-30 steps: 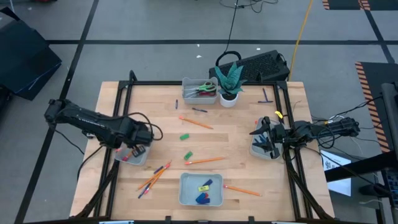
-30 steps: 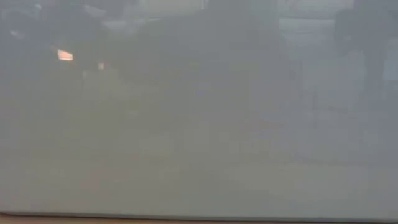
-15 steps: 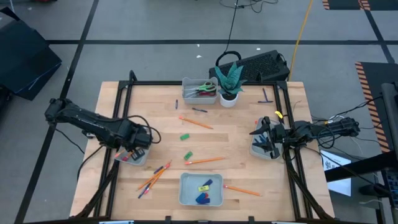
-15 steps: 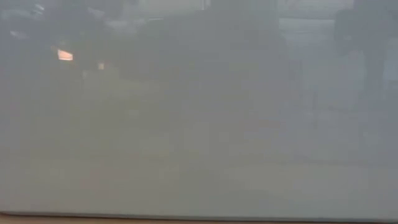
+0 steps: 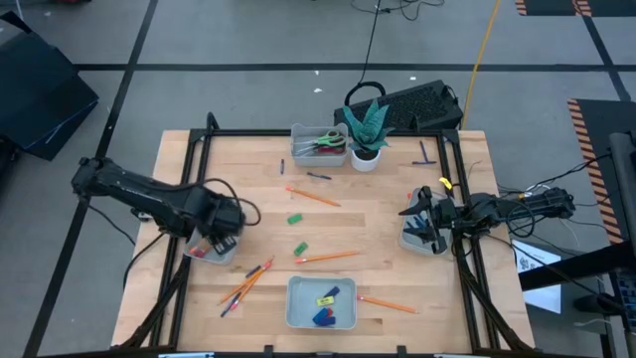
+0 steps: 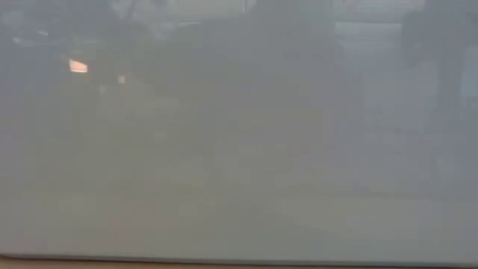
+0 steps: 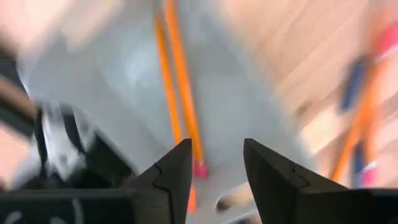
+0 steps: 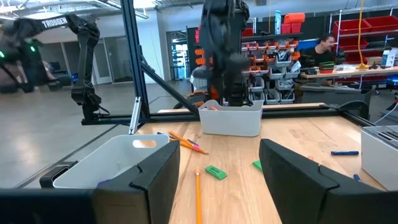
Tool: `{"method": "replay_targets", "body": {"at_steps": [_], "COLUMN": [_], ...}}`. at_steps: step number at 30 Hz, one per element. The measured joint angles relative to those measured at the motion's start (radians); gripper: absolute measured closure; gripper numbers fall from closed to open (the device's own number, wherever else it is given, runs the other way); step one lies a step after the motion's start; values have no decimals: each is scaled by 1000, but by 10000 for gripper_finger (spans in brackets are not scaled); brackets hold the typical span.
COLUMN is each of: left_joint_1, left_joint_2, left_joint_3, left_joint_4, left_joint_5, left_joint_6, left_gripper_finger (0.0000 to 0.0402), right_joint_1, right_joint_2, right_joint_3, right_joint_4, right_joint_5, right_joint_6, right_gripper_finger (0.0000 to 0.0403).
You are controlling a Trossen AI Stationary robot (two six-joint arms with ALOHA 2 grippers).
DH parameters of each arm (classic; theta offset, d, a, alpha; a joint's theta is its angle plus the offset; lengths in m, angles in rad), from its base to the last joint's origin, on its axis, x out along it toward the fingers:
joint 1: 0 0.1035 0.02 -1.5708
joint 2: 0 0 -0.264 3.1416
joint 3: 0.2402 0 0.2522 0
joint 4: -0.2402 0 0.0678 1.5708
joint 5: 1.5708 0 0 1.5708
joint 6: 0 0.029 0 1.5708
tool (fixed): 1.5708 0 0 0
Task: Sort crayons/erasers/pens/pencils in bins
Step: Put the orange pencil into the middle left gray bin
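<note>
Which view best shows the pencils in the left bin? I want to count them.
The left wrist view: two pencils lie side by side in the bin, just past the open left gripper. In the high view that gripper covers them. The right wrist view shows only the bin's wall; the low view shows nothing.

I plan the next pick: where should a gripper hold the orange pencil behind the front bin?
Grip the pencil at its middle, from straight above, jaws across it: it lies flat and thin, and a green eraser sits close by its left end.
</note>
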Motion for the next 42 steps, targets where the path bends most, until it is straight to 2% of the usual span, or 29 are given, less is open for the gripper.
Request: {"method": "replay_targets", "body": {"at_steps": [3, 5, 8, 13, 17, 21, 25, 29, 34, 38, 42], "left_joint_1": [20, 50, 127, 271, 370, 452, 536, 615, 664, 660, 638], "left_joint_2": [-1, -1, 38, 190, 348, 489, 592, 653, 705, 724, 726], "left_joint_3": [95, 136, 156, 153, 152, 152, 152, 152, 156, 157, 156], "left_joint_4": [106, 216, 386, 514, 669, 798, 884, 930, 918, 913, 898], "left_joint_5": [-156, -191, -167, -151, -94, -78, -33, 24, 118, 123, 117], "left_joint_6": [93, 197, 373, 657, 890, 1107, 1253, 1341, 1390, 1391, 1385], "left_gripper_finger": [257, 260, 260, 244, 203, 155, 138, 163, 212, 261, 327], "right_joint_1": [0, 0, 0, 0, 0, 0, 0, 0, 0, 0, 0], "right_joint_2": [0, 0, 0, 0, 0, 0, 0, 0, 0, 0, 0], "right_joint_3": [0, 0, 0, 1, 1, 1, 1, 1, 1, 1, 1], "right_joint_4": [0, 0, 0, 0, 1, -1, 0, 0, 0, 1, 1], "right_joint_5": [0, 0, 0, 0, 0, 0, 0, 0, 0, 0, 0], "right_joint_6": [0, 0, 0, 0, 0, 0, 0, 0, 0, 0, 0], "right_gripper_finger": [190, 190, 190, 190, 190, 190, 190, 190, 190, 190, 190]}}
